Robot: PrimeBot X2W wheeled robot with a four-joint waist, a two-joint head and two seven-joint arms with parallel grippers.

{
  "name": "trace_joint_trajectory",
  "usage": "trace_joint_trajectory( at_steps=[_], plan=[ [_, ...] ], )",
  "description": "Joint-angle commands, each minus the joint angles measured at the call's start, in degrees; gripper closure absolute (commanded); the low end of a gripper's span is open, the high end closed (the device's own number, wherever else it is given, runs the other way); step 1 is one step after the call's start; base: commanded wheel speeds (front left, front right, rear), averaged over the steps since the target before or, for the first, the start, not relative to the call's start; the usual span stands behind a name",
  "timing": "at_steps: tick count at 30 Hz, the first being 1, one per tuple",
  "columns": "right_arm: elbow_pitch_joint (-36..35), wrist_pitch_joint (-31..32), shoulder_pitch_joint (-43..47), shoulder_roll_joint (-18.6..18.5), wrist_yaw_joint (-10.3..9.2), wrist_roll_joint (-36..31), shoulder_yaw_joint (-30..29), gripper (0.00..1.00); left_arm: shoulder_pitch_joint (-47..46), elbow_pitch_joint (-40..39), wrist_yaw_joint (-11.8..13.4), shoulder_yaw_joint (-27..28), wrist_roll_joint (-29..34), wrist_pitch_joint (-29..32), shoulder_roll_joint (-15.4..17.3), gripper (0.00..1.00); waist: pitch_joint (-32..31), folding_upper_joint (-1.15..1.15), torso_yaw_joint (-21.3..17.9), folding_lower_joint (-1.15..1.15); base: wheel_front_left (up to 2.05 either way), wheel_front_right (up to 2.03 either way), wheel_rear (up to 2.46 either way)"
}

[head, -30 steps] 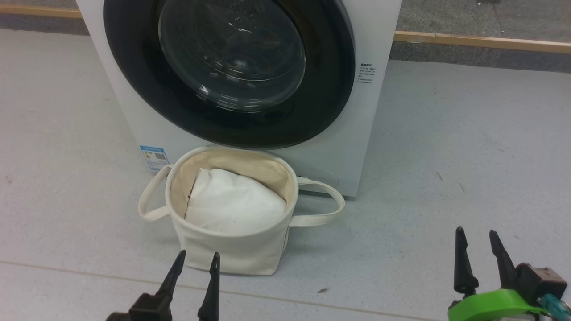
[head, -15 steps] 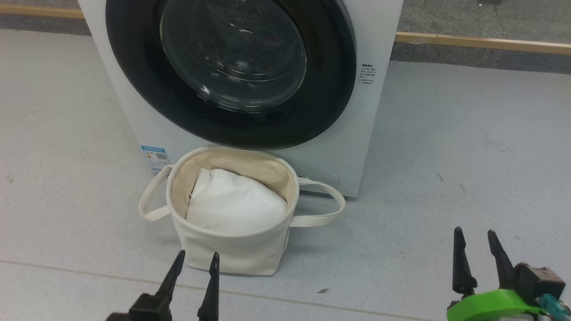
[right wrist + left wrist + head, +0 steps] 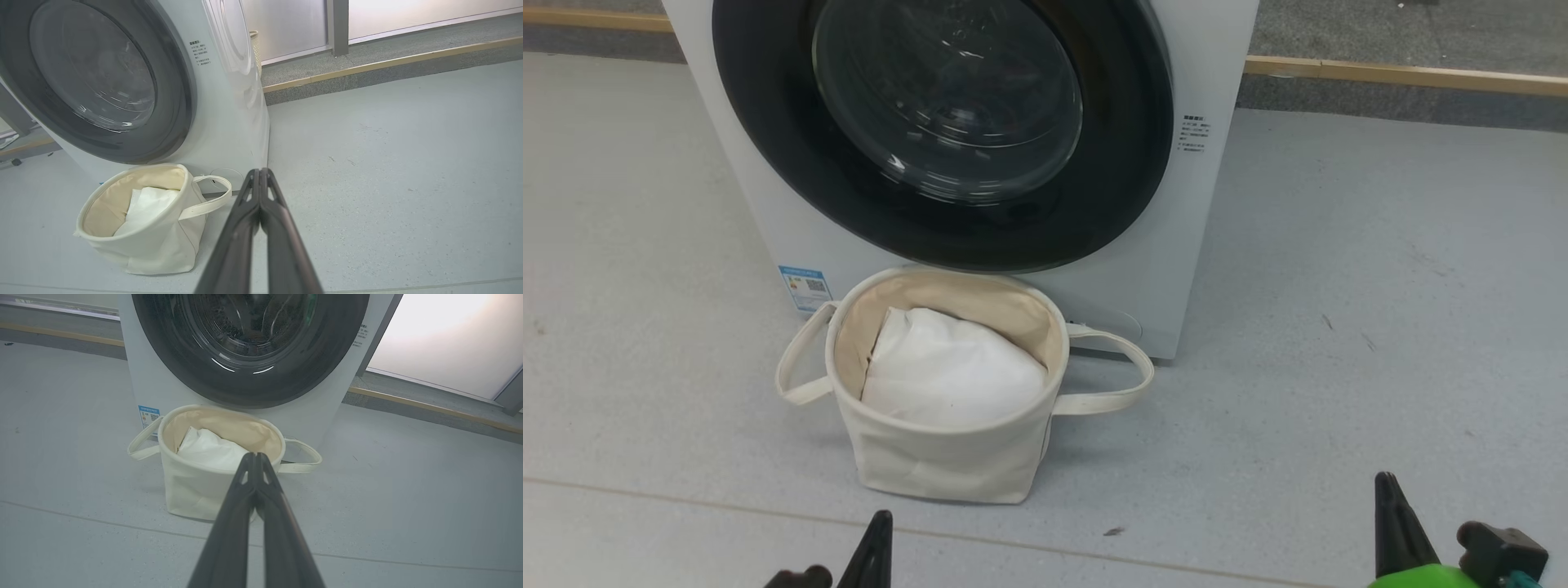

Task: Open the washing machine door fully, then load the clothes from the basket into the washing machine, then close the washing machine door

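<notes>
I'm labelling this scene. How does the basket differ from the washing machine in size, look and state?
Size: the basket is far smaller than the washing machine and stands in front of it. Look: the basket is soft cream cloth; the washing machine is hard and white with a black-rimmed door. State: the basket is open-topped, white fabric showing inside; the washing machine's door is shut. Both stand on the grey floor.
</notes>
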Motion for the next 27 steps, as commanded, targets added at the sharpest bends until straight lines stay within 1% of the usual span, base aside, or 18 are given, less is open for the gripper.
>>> trace_joint_trajectory(
  at_steps=[1,4,27],
  plan=[
    [-1.86,0.31,-2.10,-0.12,0.00,1.45,-0.37,1.00,-2.09,-2.13,-0.28,0.95,-1.45,0.42,0.04,1.00,0.03,0.00,-0.03,-0.04,0.00,0.00,0.00],
    [-1.92,0.76,-2.30,-0.13,0.00,3.38,-0.40,1.00,-2.26,-2.23,-0.58,1.33,-3.46,0.91,0.05,1.00,0.20,0.00,-0.12,-0.12,0.00,0.00,0.00],
    [-2.41,4.58,-3.84,-0.24,0.00,18.10,-0.99,1.00,-3.52,-3.08,-2.93,4.43,-18.89,4.77,0.12,1.00,0.75,0.00,-0.74,-0.13,0.00,0.00,0.00]
  ],
)
